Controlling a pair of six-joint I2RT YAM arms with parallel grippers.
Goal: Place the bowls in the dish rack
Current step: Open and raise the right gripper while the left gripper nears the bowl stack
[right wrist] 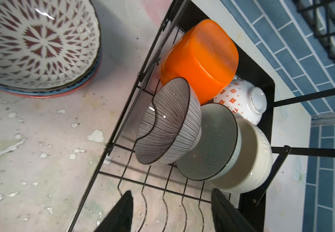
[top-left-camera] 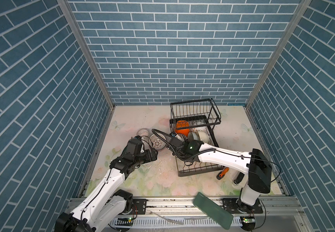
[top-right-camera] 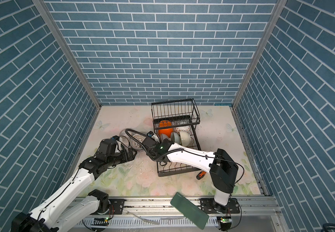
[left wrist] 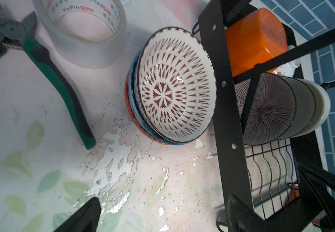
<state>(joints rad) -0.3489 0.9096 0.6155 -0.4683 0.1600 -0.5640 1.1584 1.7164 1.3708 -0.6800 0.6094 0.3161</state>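
Just ahead of the right pincer (right wrist: 170, 192) is one dish rack (right wrist: 261, 80) with five bowls in it: one orange bowl (right wrist: 200, 58), one stripy bowl (right wrist: 168, 122), one green bowl (right wrist: 213, 144), one cream bowl (right wrist: 251, 156) and one spotty bowl (right wrist: 241, 98). Ahead of the left pincer (left wrist: 163, 200) sits one pile of three bowls (left wrist: 174, 92) — eight bowls in all. Past that pile are one tape roll (left wrist: 86, 52) and one pair of pliers (left wrist: 68, 96). Back behind the right pincer lies one screwdriver (top-left-camera: 223, 173).
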